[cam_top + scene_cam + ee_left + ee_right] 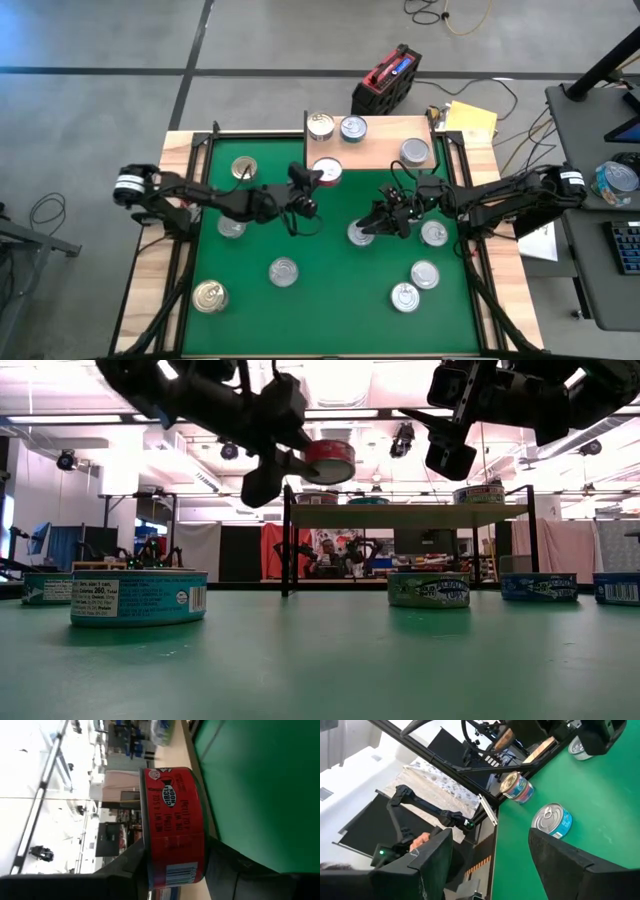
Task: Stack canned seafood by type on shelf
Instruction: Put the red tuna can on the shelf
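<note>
Across the green mat, the biggest thing here, loose tins are lying scattered while both arms are working near its far half. At the mat's far edge the light-wood shelf is standing on thin black legs and carrying three tins: a gold-topped one, a bluish-topped one just beside it, and a silver-topped one toward the other end.

The left gripper is hovering just in front of the shelf, clear of the mat, its fingers clamping partway closed on a red-labelled tin, one finger on each of the tin's flat faces. The right gripper is hanging over a silver-topped tin near the mat's middle, with its fingers spread wide and nothing between them.

The red tin is looking stiff and unyielding, so a firm squeeze should not be hurting it. Being a full metal can, it is probably fairly heavy for its size, and its smooth lid and glossy label are likely to be slippery. Pressing on the two flat faces, as here, is giving a broad seat; gripping across the round wall would also work, though the curve may be letting it roll out. The pull tab is best left alone.
</note>
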`<act>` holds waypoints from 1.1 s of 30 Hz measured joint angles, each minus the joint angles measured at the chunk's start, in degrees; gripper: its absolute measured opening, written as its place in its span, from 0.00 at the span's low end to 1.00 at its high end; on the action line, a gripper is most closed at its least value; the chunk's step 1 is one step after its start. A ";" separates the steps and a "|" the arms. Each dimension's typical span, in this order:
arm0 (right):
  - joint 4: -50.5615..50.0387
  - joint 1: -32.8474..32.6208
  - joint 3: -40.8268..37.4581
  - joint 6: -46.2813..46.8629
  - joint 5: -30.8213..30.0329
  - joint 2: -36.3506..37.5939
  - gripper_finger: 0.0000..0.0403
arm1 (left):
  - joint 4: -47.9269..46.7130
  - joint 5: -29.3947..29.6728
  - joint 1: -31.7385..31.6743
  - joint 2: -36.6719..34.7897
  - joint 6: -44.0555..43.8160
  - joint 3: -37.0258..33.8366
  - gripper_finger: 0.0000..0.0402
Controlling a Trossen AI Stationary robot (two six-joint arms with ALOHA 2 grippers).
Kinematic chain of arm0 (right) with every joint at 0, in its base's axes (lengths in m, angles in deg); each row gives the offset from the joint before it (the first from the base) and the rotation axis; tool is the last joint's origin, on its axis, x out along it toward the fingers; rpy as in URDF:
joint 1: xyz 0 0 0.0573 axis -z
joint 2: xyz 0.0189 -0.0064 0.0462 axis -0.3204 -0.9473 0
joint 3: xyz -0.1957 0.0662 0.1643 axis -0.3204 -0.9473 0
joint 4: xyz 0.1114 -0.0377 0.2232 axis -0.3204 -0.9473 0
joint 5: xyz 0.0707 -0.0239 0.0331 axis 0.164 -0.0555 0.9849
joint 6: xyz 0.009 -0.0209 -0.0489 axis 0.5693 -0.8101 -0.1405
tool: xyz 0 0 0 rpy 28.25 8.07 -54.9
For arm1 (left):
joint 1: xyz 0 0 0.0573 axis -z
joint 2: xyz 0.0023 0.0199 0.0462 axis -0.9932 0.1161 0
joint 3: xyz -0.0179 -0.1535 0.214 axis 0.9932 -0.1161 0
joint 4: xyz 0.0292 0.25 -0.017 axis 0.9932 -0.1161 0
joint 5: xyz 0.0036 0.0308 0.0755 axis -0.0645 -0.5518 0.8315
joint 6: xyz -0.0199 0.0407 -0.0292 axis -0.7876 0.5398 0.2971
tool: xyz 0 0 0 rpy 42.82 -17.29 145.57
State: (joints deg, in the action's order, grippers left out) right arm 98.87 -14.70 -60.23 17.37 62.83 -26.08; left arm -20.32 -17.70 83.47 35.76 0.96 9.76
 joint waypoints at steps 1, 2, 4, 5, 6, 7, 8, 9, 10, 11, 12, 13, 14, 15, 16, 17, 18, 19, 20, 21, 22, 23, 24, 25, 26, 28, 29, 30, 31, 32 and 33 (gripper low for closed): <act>-0.01 0.00 0.00 -0.08 0.00 0.00 0.62 | -1.31 0.06 -0.09 0.47 -0.33 0.70 0.30; 0.00 0.00 0.00 -0.09 0.00 0.00 0.62 | -2.21 0.17 -0.15 0.99 -0.72 1.43 0.30; 0.00 0.00 0.00 -0.11 0.02 0.00 0.62 | -3.47 1.55 -0.15 2.08 -1.16 2.65 0.30; -0.10 0.00 0.00 -0.26 0.02 0.00 0.63 | -3.76 2.38 -0.17 2.66 -1.25 3.36 0.30; -0.34 0.00 0.00 -0.39 0.02 0.00 0.63 | -4.08 3.05 -0.30 3.17 -1.28 3.97 0.30; -0.53 0.00 -0.02 -0.45 0.03 0.00 0.63 | -4.55 3.35 -0.45 3.61 -1.32 4.41 0.30; -0.72 0.00 -0.02 -0.54 0.02 0.00 0.63 | -5.41 3.42 -0.61 3.87 -1.54 4.72 0.30; -0.85 0.00 -0.02 -0.58 0.06 0.00 0.63 | -5.82 3.43 -0.76 4.22 -1.93 4.95 0.30; -0.93 0.00 -0.02 -0.60 0.12 0.00 0.64 | -6.06 3.43 -0.81 4.40 -2.24 5.20 0.30; -1.04 0.00 -0.02 -0.66 0.15 0.00 0.64 | -6.08 3.46 -0.91 4.44 -2.32 5.29 0.30; -1.14 0.00 -0.02 -0.70 0.17 0.00 0.63 | -6.03 3.64 -0.93 4.43 -2.36 5.33 0.30; -1.13 0.00 -0.02 -0.77 0.17 0.01 0.63 | -5.79 3.72 -0.94 4.36 -2.36 5.45 0.30; -1.16 0.00 -0.02 -0.86 0.18 0.02 0.63 | -5.64 3.69 -1.02 4.35 -2.35 5.49 0.30; -1.15 0.00 -0.02 -1.04 0.20 0.00 0.62 | -5.70 3.73 -1.12 4.33 -2.34 5.50 0.30; -1.15 0.00 -0.02 -1.18 0.20 0.02 0.62 | -5.77 3.89 -1.25 4.33 -2.34 5.50 0.30; -1.15 0.00 -0.02 -1.22 0.20 0.00 0.62 | -6.00 4.28 -1.42 4.33 -2.35 5.50 0.30; -1.15 0.00 -0.02 -1.24 0.20 0.00 0.61 | -6.27 5.03 -1.66 4.33 -2.38 5.50 0.30; -1.15 0.00 -0.02 -1.26 0.23 0.00 0.61 | -6.71 5.94 -1.82 4.33 -2.40 5.50 0.30; -1.15 0.00 -0.02 -1.27 0.31 0.01 0.61 | -7.29 6.56 -1.96 4.33 -2.48 5.50 0.30; -1.15 0.00 -0.02 -1.28 0.39 0.00 0.62 | -7.73 6.99 -1.97 4.34 -2.79 5.50 0.30; -1.15 0.00 -0.02 -1.30 0.41 0.00 0.62 | -8.14 7.00 -2.01 4.35 -3.30 5.50 0.30; -1.16 0.00 -0.02 -1.31 0.40 0.01 0.62 | -8.21 6.97 -1.97 4.35 -3.81 5.50 0.30; -1.15 0.00 -0.02 -1.31 0.39 0.00 0.62 | -8.17 6.99 -1.98 4.35 -4.18 5.48 0.30; -1.15 0.00 -0.02 -1.31 0.39 0.00 0.63 | -8.23 7.03 -1.98 4.35 -4.50 5.50 0.30; -1.15 0.00 -0.02 -1.31 0.39 0.00 0.63 | -8.26 7.02 -2.05 4.35 -4.73 5.49 0.30; -1.15 0.00 -0.02 -1.31 0.39 0.01 0.64 | -8.57 7.07 -2.24 4.35 -4.77 5.50 0.30; -1.15 0.00 -0.02 -1.31 0.39 0.00 0.64 | -8.55 7.10 -2.34 4.35 -4.79 5.48 0.30; -1.15 0.00 -0.02 -1.31 0.39 0.02 0.63 | -8.53 7.11 -2.47 4.35 -4.79 5.48 0.30; -1.15 0.00 -0.02 -1.31 0.39 0.02 0.63 | -8.52 7.19 -2.57 4.35 -5.02 5.48 0.30; -1.15 0.00 -0.02 -1.31 0.39 0.01 0.63 | -8.52 7.20 -2.69 4.35 -5.39 5.48 0.31; -1.15 0.00 -0.02 -1.35 0.39 0.00 0.62 | -8.57 7.19 -2.81 4.37 -5.83 5.48 0.32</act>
State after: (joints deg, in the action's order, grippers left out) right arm 97.72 -14.70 -60.25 16.03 63.22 -26.08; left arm -28.89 -10.51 80.66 40.12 -4.87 15.24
